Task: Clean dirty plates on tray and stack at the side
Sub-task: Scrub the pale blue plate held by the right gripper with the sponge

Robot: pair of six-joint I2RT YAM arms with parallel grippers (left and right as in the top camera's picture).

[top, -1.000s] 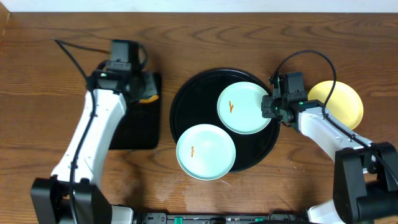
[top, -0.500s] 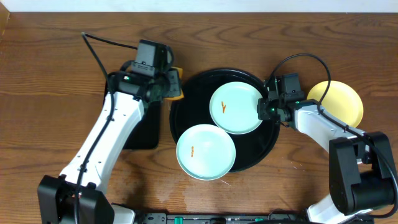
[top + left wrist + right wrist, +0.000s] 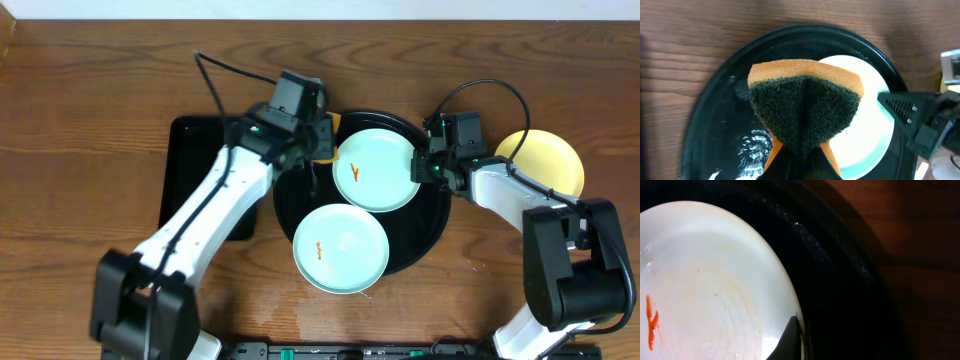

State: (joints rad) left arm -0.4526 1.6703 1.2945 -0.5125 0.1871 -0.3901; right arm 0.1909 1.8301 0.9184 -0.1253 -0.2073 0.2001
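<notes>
- Three plates in all, two mint and one yellow. There are two black trays, one round and one rectangular, plus one sponge and two arms.
- The near mint plate sits on the round tray. Its near edge hangs out over the tray's front rim, and an orange smear lies left of its centre.
- The left arm rises from the near-left corner of the table and slants far and rightward above the rectangular tray. It is bent at the elbow.
- The right arm comes from the near-right corner and bends back leftward, its forearm low over the wood.
- The far mint plate lies flat inside the round tray's far half. It holds a small orange streak left of centre, and the right wrist view shows that streak as a thin red-orange line.
- The right gripper is at this plate's right rim, fingers pinched together on the edge. One dark fingertip shows lying over the rim.
- The left gripper hovers above the tray's far-left rim, just beside the far mint plate. Its fingers are clamped on the sponge, squeezing it into a fold, with the dark green scouring face toward the wrist camera and orange foam behind.
- The yellow plate rests on the bare table to the right, off the tray and beyond the right forearm.
</notes>
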